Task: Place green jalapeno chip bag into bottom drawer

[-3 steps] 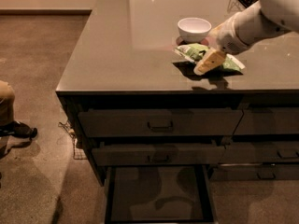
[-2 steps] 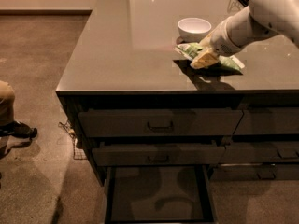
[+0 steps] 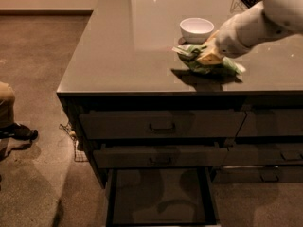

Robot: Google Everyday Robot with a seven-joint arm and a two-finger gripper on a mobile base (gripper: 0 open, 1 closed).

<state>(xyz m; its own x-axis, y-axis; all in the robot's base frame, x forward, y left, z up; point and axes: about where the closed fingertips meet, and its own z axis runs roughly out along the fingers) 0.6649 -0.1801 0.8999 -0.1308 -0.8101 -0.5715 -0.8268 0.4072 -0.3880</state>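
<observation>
The bag (image 3: 221, 68) is found on the counter (image 3: 128, 56), just in front of the bowl (image 3: 196, 30) and a little to its right, close to it but apparently not touching. Its long axis is laid roughly across the view, slanted from the end nearest the bowl down toward the counter's front edge on the bowl's right. A dark shadow is seen under its front side, so it may be raised slightly, though this cannot be settled.

The gripper (image 3: 209, 56) is set directly on the bag's middle, in front of the bowl, with the arm (image 3: 251, 27) reaching in from the bowl's right. It is closing on the bag, though the gripper merges with the foil.

The drawer (image 3: 158, 197) is seen pulled out, well below the bowl, nearer the viewer and somewhat to the bowl's left, under two handled drawers that are closed.

The coming move is judged to turn on this offset: once a hold is confirmed, the bag would have to be carried away from the bowl, past the counter's front edge, then down and leftward into the drawer's dark inside.
</observation>
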